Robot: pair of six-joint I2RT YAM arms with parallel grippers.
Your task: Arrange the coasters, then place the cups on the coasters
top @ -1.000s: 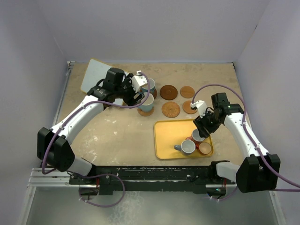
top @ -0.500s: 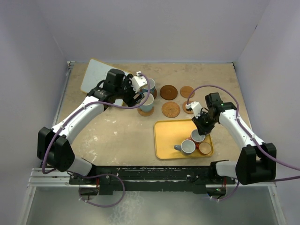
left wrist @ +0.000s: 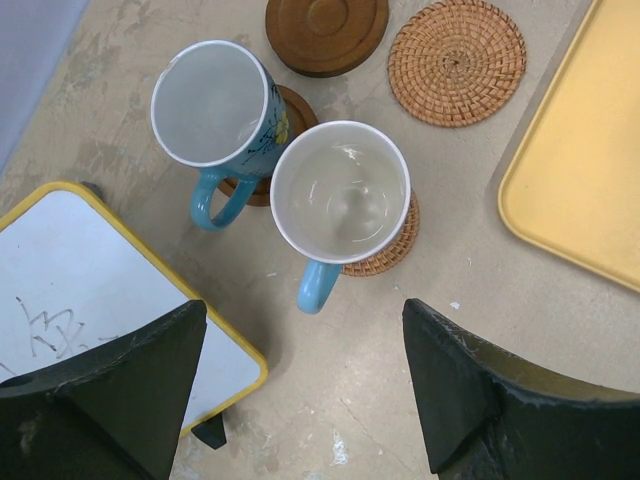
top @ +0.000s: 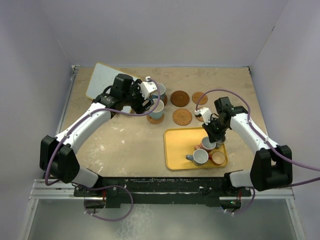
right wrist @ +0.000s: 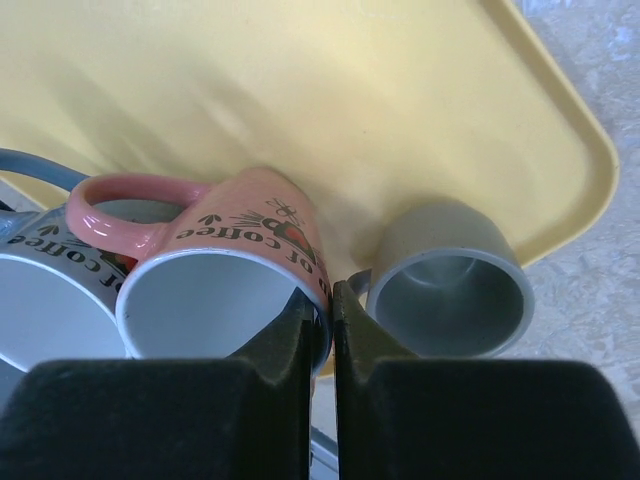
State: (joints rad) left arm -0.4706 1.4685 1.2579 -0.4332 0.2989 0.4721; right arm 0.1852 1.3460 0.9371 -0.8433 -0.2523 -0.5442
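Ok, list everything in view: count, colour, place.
light blue mugs: two, white inside, each on a coaster, far left-centre
pink mug: one, in tray, rim pinched
grey mug: one, in tray beside the pink one
blue-grey mug: one, tray's near edge
orange-brown mug: one, tray's near right corner
coasters: six, brown; two under blue mugs, four bare beyond tray
tray: one, yellow, near right
whiteboard: one, white, yellow-edged, far left
left end effector: open, above blue mugs
right end effector: shut on pink mug
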